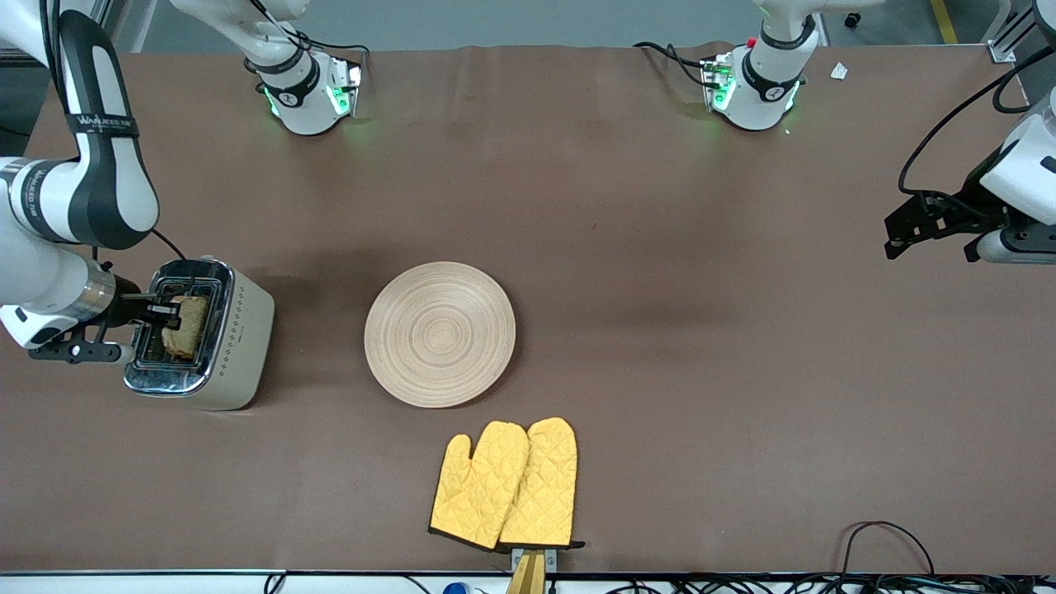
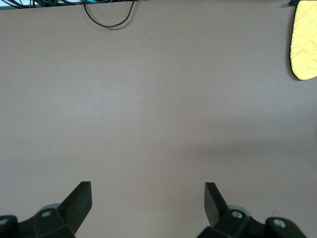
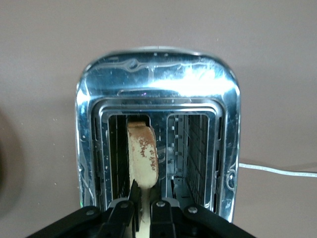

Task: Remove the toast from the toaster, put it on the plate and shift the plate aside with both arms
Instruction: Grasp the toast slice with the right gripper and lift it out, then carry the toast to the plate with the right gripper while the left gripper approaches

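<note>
The toast stands on edge in a slot of the chrome toaster at the right arm's end of the table. My right gripper is over the toaster and shut on the toast; in the right wrist view its fingers clamp the slice on both faces. The round light-wood plate lies mid-table beside the toaster and holds nothing. My left gripper waits open over the bare table at the left arm's end; its fingertips stand wide apart in the left wrist view.
Two yellow quilted oven mitts lie nearer to the front camera than the plate; one also shows in the left wrist view. A white cord runs from the toaster. Cables lie along the front edge.
</note>
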